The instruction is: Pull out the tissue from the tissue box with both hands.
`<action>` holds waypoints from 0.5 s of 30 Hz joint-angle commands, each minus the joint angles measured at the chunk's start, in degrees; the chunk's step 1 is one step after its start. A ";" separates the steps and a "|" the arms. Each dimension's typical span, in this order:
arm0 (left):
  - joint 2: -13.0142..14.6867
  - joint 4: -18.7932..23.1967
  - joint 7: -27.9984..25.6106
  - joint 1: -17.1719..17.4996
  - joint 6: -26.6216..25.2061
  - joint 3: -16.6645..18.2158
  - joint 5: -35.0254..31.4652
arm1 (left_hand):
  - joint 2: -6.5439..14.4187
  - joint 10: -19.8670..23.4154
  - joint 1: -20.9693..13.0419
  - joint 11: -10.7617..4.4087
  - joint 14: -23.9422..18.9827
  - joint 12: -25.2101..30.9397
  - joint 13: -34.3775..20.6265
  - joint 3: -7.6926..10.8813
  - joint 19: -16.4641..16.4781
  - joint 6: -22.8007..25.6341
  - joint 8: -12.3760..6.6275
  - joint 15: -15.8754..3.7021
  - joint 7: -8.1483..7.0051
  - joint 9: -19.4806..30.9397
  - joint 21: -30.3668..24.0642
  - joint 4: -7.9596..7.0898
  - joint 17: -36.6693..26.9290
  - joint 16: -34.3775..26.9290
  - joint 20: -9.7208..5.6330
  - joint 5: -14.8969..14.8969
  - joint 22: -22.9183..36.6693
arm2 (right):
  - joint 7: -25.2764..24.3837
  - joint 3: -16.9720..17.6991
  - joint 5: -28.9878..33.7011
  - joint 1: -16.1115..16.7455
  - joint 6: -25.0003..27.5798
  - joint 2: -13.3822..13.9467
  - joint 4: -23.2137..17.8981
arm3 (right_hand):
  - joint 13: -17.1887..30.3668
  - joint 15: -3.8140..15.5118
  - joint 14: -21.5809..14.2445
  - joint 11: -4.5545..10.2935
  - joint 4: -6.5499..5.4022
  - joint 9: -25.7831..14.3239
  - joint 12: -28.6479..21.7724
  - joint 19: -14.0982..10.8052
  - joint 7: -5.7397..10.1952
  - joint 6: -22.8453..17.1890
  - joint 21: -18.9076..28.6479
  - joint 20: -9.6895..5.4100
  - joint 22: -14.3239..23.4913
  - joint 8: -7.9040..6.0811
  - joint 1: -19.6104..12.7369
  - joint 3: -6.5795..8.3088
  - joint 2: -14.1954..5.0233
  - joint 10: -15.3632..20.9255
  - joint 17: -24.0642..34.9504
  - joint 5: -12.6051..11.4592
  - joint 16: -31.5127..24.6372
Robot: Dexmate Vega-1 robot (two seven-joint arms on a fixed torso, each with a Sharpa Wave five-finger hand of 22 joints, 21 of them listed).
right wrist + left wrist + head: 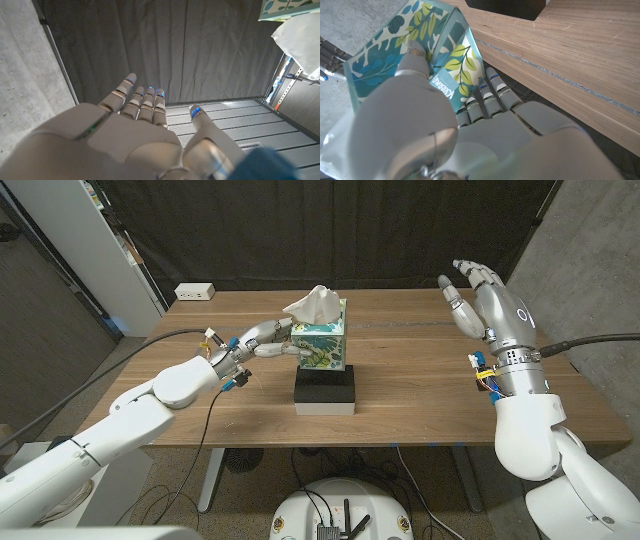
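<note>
One tissue [313,304] is poking up out of the top of the tissue box [322,347], a bit above the middle of the head frame, and that leafy teal box is held in the air above a black-and-white block [325,391] on the wooden surface [410,370]. Looks to me like we're at the bracing step: the left hand [262,340] has reached in from the left side of the frame, and its fingers [285,350] are pressed against the box's side, thumb across the middle of the front face. The left wrist view backs that up, with the patterned cardboard right against the thumb, so I'd call it gripping the box to steady it. The tissue itself hasn't been grabbed yet. The right hand [484,298] is way over at the upper right of the head frame, lifted off the surface, fingers spread apart and holding nothing. Its wrist view catches the box and the tissue off in one corner, well apart from its fingers. My guess for the next move: swing that right hand across to the tissue, pinch the white tuft, and pull upward while the left keeps holding the box up above the block. The box is light, so I'd expect it to tip if the left grip is sloppy.
</note>
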State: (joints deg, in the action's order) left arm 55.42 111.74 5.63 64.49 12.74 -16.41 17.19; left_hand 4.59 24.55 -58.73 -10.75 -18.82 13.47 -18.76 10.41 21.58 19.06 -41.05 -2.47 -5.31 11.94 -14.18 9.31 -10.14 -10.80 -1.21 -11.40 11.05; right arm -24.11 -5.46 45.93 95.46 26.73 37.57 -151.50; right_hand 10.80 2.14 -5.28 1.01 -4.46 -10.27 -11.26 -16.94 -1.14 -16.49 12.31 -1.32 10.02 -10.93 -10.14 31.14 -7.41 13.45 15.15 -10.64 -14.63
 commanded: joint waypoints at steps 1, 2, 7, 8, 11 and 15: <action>-0.40 -0.19 0.22 -1.37 -0.59 -1.12 -0.19 | 0.34 0.22 0.03 0.08 0.35 -0.09 -0.27 0.30 -0.08 0.43 -2.49 -7.33 0.04 2.08 0.09 -0.12 0.03 0.12 -0.19 -0.26 0.18 | -1.00 -1.05 5.54 0.48 0.29 -1.69 0.78 | 0.19 1.46 -0.89 -0.25 0.84 -0.18 -0.41 -0.81 -0.43 -0.28 0.31 0.36 0.10 -0.23 -0.41 0.20 -2.52 0.33 -0.11 0.09 -0.51; -0.39 -0.11 0.10 -1.42 -0.73 -1.18 -0.33 | 0.35 0.21 0.04 0.03 0.36 -0.10 -0.28 0.31 -0.07 0.40 -2.49 -7.31 0.09 2.08 0.09 -0.13 0.03 0.12 -0.21 -0.26 0.18 | -1.09 -0.96 5.57 0.57 0.12 -1.88 0.84 | 0.19 1.44 -0.96 -0.23 0.96 -0.18 -0.39 -0.84 -0.43 -0.34 0.31 0.43 0.10 -0.26 -0.49 0.23 -2.50 0.32 -0.13 0.10 -0.52; -0.36 0.16 -0.10 -1.47 -1.06 -1.32 -0.32 | 0.37 0.30 0.09 -0.01 0.36 -0.07 -0.31 0.32 -0.08 0.38 -2.52 -7.32 0.14 2.07 0.10 -0.16 0.03 0.09 -0.22 -0.26 0.18 | -1.12 -0.58 5.53 0.92 -0.46 -2.78 1.04 | 0.20 1.34 -1.30 -0.56 2.09 -0.20 -0.44 -1.30 -0.37 -0.77 0.39 0.95 0.13 -0.39 -1.39 0.62 -2.35 0.65 -0.40 0.08 -0.49; -0.38 0.20 -0.07 -1.47 -1.09 -1.34 -0.20 | 0.37 0.30 0.10 0.00 0.37 -0.07 -0.32 0.33 -0.08 0.37 -2.53 -7.32 0.13 2.07 0.10 -0.16 0.03 0.09 -0.22 -0.26 0.18 | -1.32 -0.54 5.58 0.99 -0.69 -2.91 1.16 | 0.20 1.31 -1.35 -0.54 2.24 -0.21 -0.44 -1.36 -0.37 -0.87 0.40 1.01 0.14 -0.43 -1.49 0.66 -2.30 0.68 -0.44 0.08 -0.49; -0.32 0.34 -0.09 -1.52 -1.29 -1.42 -0.20 | 0.37 0.29 0.11 0.03 0.37 -0.09 -0.34 0.34 -0.09 0.35 -2.54 -7.32 0.07 2.06 0.10 -0.17 0.03 0.08 -0.22 -0.25 0.19 | -2.01 -0.30 5.18 1.30 -1.81 -3.29 1.49 | 0.20 1.10 -1.45 -0.70 3.31 -0.22 -0.41 -1.34 -0.46 -1.16 0.31 2.35 0.16 -0.47 -2.09 0.67 -1.64 0.81 -0.69 0.07 -0.36; -0.47 0.12 0.08 -1.84 -1.15 -1.74 -0.24 | 0.42 0.33 0.15 0.17 0.38 -0.08 -0.37 0.36 -0.09 0.36 -2.59 -7.35 0.10 2.06 0.11 -0.19 0.03 0.06 -0.22 -0.25 0.19 | -2.53 -0.93 6.34 1.29 -2.27 -3.61 1.84 | 0.20 1.07 -1.77 -0.66 4.83 -0.23 -0.37 -1.75 -0.24 -1.66 0.35 3.57 0.20 -0.58 -3.06 0.85 -1.09 0.96 -1.03 -0.11 -0.25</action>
State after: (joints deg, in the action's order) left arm 55.14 111.77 5.66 63.24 11.96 -17.52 16.97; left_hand 4.47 24.54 -58.83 -10.74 -18.58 13.47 -19.04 10.55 21.58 19.03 -41.05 -2.23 -5.31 11.95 -14.18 9.16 -10.14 -10.81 -1.21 -11.29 11.05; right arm -25.48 -6.09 50.63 96.22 25.99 35.37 -150.58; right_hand 10.80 2.27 -6.60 0.40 -0.66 -10.26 -11.26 -18.33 -1.64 -17.22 12.31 1.58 10.01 -10.97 -12.04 31.76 -8.24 14.05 14.20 -10.64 -14.84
